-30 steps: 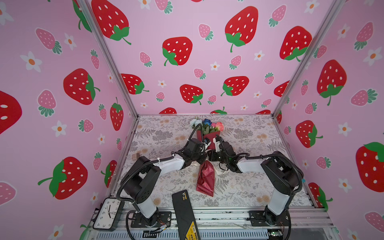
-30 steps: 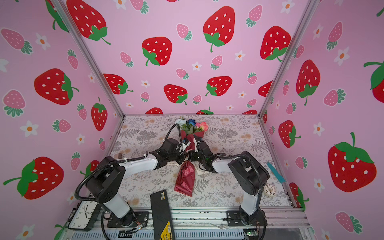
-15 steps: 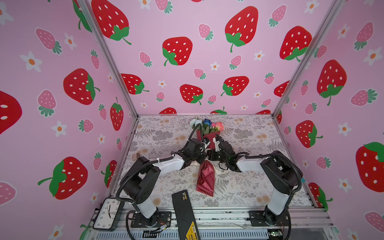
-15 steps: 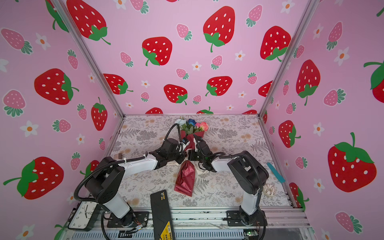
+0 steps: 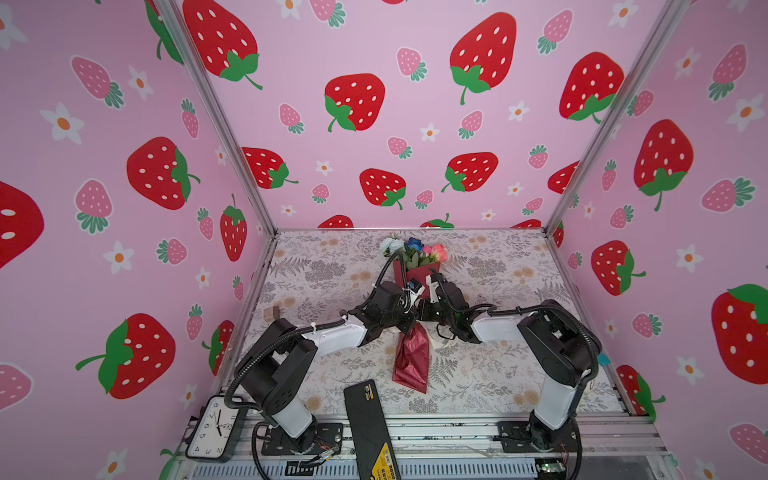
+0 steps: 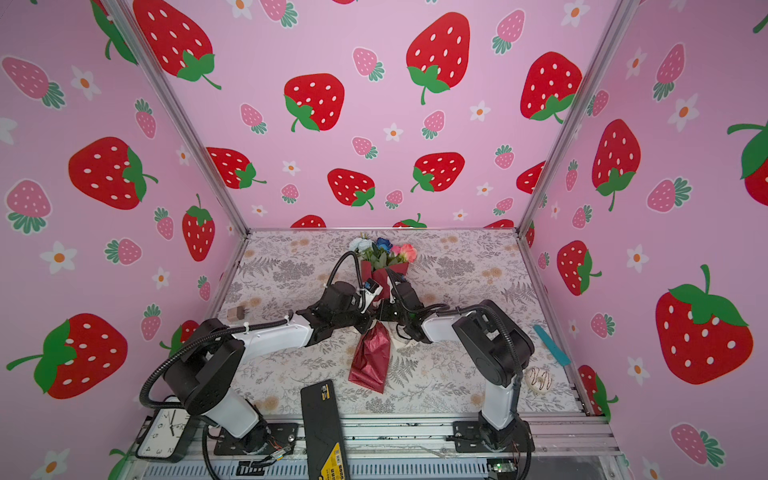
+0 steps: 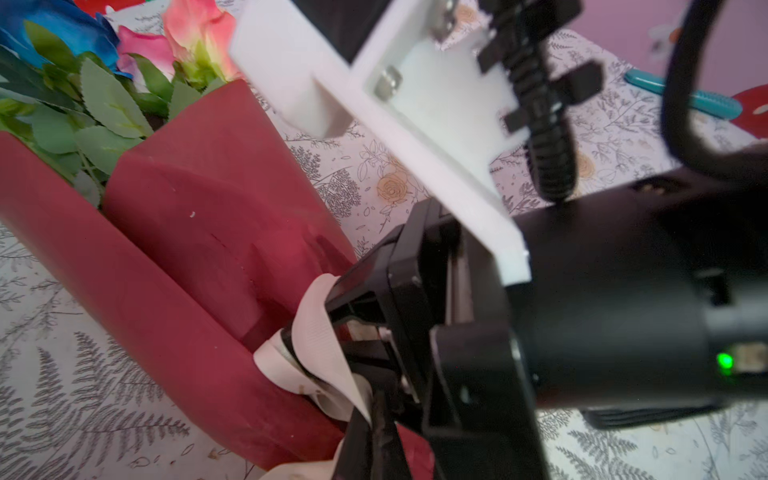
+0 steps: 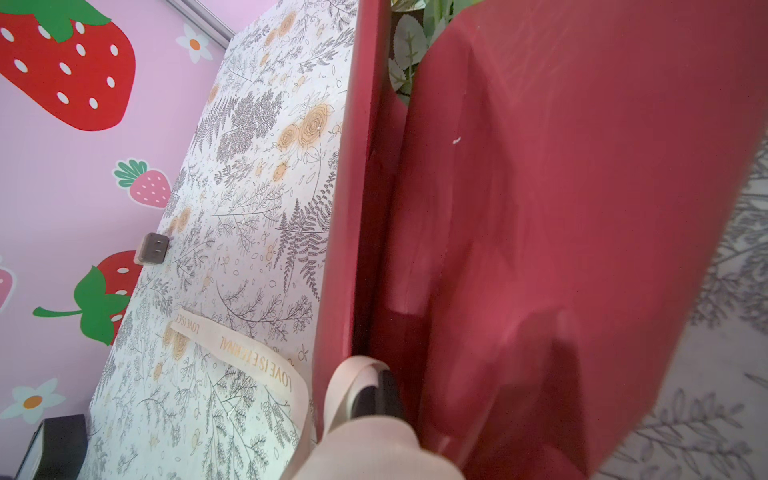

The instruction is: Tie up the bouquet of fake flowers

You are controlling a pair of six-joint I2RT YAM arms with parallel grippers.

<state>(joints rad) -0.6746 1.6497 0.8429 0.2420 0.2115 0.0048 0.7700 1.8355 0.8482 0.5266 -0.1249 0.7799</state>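
The bouquet of fake flowers (image 5: 417, 253) (image 6: 384, 254) lies on the table with its pale, blue and pink blooms toward the back wall. Dark red wrapping paper (image 5: 412, 360) (image 7: 199, 232) (image 8: 540, 232) covers its stems. Both arms meet over its middle. My left gripper (image 5: 406, 309) (image 7: 371, 432) is shut, with a cream ribbon (image 7: 318, 332) pinched between its tips. My right gripper (image 5: 420, 309) (image 8: 376, 399) is shut against the paper, and the ribbon loops round its dark fingertips. The ribbon's lettered tail (image 8: 249, 357) lies on the table beside the paper.
A black flat device (image 5: 370, 419) and a clock (image 5: 210, 428) sit at the front edge. A small brown block (image 5: 272, 312) (image 8: 151, 248) lies by the left wall. A teal tool (image 6: 550, 345) and a white ring-shaped thing (image 6: 539, 379) lie at the right. Pink strawberry walls enclose the table.
My left gripper's jaws have closed the last bit onto the ribbon. Both arms and the bouquet have stayed nearly where they were.
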